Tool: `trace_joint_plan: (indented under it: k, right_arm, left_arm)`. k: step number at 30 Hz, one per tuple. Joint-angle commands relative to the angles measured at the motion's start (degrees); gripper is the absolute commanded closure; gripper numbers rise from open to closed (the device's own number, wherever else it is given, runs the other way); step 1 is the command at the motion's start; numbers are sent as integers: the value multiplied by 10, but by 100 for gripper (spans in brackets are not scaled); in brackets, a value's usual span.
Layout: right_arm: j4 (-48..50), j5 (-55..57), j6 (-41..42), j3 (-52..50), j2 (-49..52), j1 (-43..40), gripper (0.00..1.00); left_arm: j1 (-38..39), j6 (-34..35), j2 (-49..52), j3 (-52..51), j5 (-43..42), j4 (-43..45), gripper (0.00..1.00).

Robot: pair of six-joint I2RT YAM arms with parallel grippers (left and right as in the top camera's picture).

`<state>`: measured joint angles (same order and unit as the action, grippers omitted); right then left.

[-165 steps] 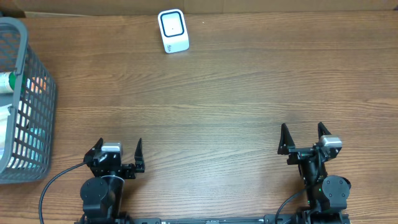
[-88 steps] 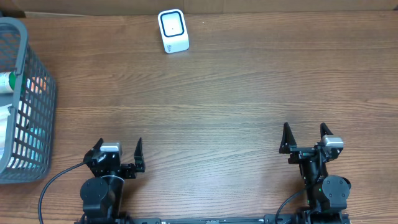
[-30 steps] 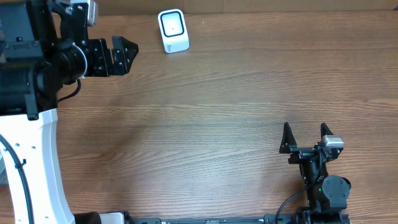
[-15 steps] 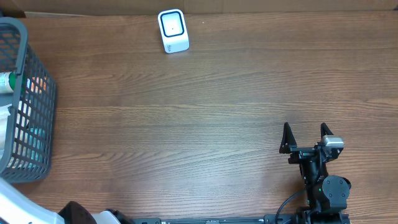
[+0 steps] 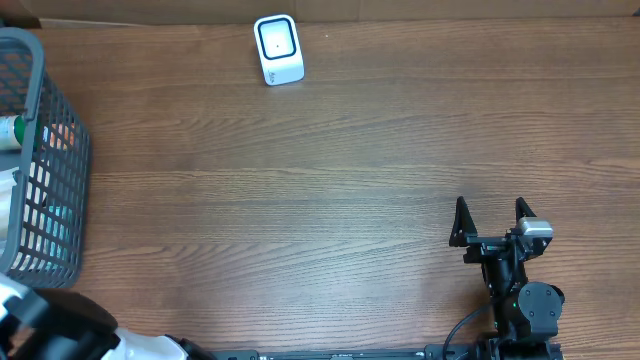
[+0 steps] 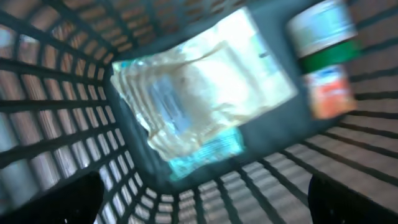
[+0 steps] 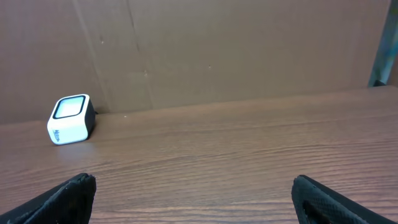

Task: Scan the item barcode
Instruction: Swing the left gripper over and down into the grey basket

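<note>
Pouch [image 6: 193,106] lies in basket [image 5: 72,150], straight below left gripper [image 6: 202,186], jaws spread; bottle [image 6: 320,62] at 2. Pouch axis blurred. Right gripper [image 5: 489,210], also spread, well apart, so left looks nearer. Scanner [image 5: 278,50] at table's 12.

Right gripper [image 5: 489,212] sits at the near right edge, pointing forward, fingers spread wide. Left arm [image 5: 55,330] shows only at the near-left corner. The left gripper [image 6: 200,199] points downward, jaws wide apart.
</note>
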<state>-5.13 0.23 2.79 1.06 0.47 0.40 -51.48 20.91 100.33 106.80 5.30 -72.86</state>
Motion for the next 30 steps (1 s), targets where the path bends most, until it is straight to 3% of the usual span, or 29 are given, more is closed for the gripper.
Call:
trace_joint_plan:
  k: [1,4,8,14,19,24,30]
  right_arm:
    - [3,3,-3,-6,-3,-1,0]
    - [3,3,-3,-6,-3,-1,0]
    - [3,3,-3,-6,-3,-1,0]
    - [3,3,-3,-6,-3,-1,1]
    - [3,3,-3,-6,-3,-1,0]
    - [3,3,-3,-6,-3,-1,0]
    - [3,3,-3,-6,-3,-1,0]
  left_arm:
    - [2,-38,14,-45,19,43,0]
    - [10,-112,45,-71,-12,96,0]
    - [22,-163,100,-73,-32,129,0]
    - [45,-236,174,-73,-49,154,9]
    - [66,-257,218,-73,-41,167,8]
    - [72,-235,242,-73,46,166,2]
    - [71,-235,259,-73,57,174,0]
